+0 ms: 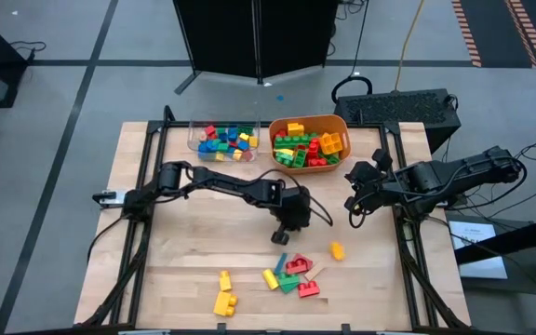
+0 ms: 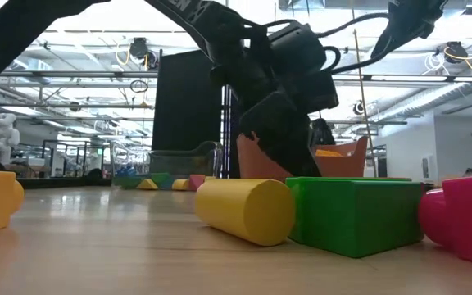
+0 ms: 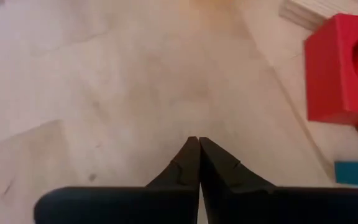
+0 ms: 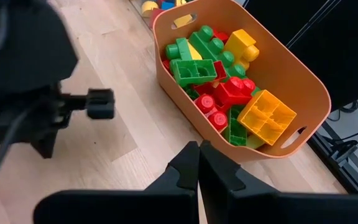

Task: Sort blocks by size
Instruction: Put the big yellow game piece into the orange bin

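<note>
Loose blocks lie on the wooden table near its front edge: a cluster of red, green, yellow and blue ones [image 1: 292, 274], a lone yellow one [image 1: 337, 249] and two yellow ones [image 1: 224, 296]. The low view shows a yellow cylinder [image 2: 244, 210] and a green block [image 2: 355, 215] up close. My left gripper [image 1: 285, 234] is shut and empty over bare wood just behind the cluster; its wrist view shows a red block [image 3: 344, 68] and a blue one [image 3: 356, 174] at the right edge. My right gripper [image 1: 354, 208] is shut and empty, above the table beside the orange tub.
An orange tub [image 1: 335, 123] holding larger blocks and a clear tray [image 1: 194, 136] holding small blocks stand side by side at the table's far edge; the tub also shows in the right wrist view [image 4: 303, 81]. Bare wood lies to the left of the loose blocks.
</note>
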Robot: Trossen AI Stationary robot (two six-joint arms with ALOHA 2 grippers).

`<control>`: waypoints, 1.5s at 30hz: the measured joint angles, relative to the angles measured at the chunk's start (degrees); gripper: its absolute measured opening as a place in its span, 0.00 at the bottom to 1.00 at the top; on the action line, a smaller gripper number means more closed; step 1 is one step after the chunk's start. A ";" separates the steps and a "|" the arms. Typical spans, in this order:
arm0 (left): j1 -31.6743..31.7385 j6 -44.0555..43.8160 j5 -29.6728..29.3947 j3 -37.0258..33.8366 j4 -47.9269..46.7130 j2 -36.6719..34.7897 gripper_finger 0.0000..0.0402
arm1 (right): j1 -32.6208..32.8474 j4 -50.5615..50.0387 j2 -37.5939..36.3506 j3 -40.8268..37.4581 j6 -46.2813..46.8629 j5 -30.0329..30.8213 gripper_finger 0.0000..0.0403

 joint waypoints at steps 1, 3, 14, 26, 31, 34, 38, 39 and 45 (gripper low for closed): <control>0.49 -0.88 -0.02 0.00 -0.40 -0.16 0.01 | 0.00 -0.02 -0.02 0.00 0.00 0.00 0.01; 1.49 -2.91 0.00 0.00 -0.08 -0.23 0.02 | 0.00 -0.04 -0.02 0.00 0.00 0.00 0.01; 4.97 -18.24 -0.40 1.17 -1.44 -0.83 0.10 | 1.20 -3.42 -1.91 0.00 1.31 -8.67 0.01; 8.49 -21.11 -0.04 5.95 -16.14 -8.19 0.09 | 10.80 -6.70 -4.07 -12.38 27.14 -28.62 0.01; 9.06 -20.52 -1.57 5.93 -24.96 -14.01 0.09 | 13.64 15.99 -1.80 -25.18 35.89 -28.89 0.01; 9.04 -17.53 -4.09 5.92 -29.98 -18.63 0.09 | 14.59 21.84 -0.78 -28.25 39.57 -28.68 0.01; 9.08 -13.91 -10.43 5.92 -34.24 -24.75 0.09 | 16.40 23.12 -0.47 -28.39 34.32 -25.75 0.01; 9.08 -13.57 -11.68 5.92 -35.04 -26.26 0.09 | 16.57 23.94 -0.50 -28.39 31.67 -25.40 0.01; 9.12 -13.04 -13.63 5.91 -38.63 -33.61 0.09 | 16.63 30.48 2.32 -28.37 11.91 -34.83 0.13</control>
